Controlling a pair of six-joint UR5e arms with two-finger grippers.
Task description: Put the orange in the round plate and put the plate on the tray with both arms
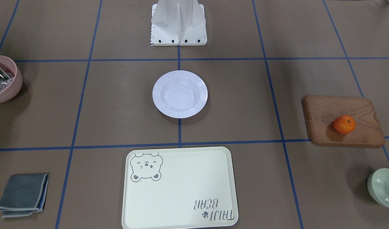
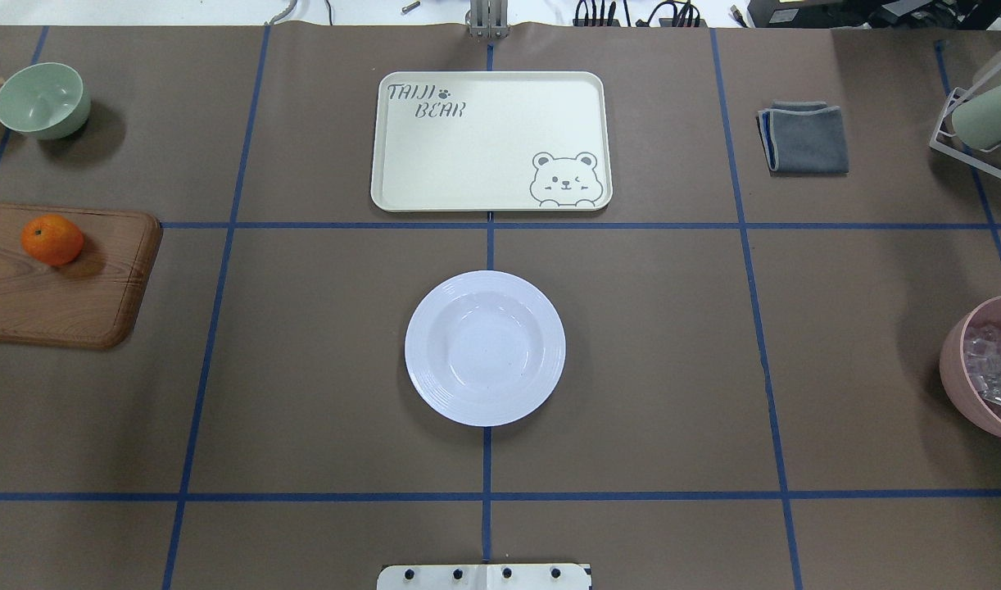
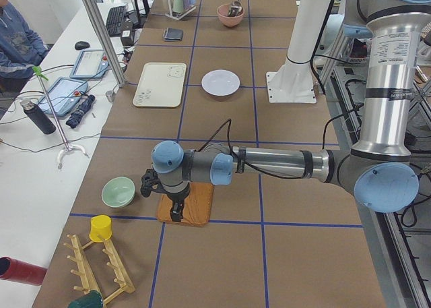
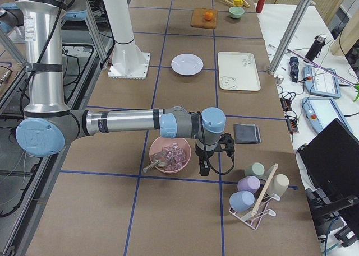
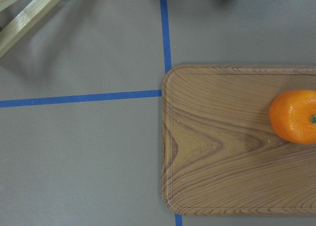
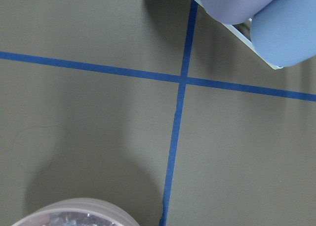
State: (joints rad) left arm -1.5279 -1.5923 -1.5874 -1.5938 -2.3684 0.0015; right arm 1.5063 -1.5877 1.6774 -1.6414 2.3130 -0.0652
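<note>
The orange (image 2: 52, 239) lies on a brown wooden board (image 2: 58, 303) at the table's left end. It also shows at the right edge of the left wrist view (image 5: 295, 116). The white round plate (image 2: 485, 347) sits empty mid-table, with the cream tray (image 2: 490, 139), also empty, just beyond it. My left gripper (image 3: 176, 215) hangs well above the board's outer end, beside the orange. My right gripper (image 4: 204, 170) hangs next to a pink bowl (image 4: 170, 155) at the opposite end. Both grippers are wide open.
A pale green bowl (image 2: 42, 100) stands beyond the board. The pink bowl (image 2: 988, 369) holds utensils and clear pieces. A folded grey cloth (image 2: 803, 138) lies at the far right, near a cup rack (image 4: 255, 194). A wooden rack (image 3: 101, 267) and a seated person (image 3: 17, 42) show in the exterior left view.
</note>
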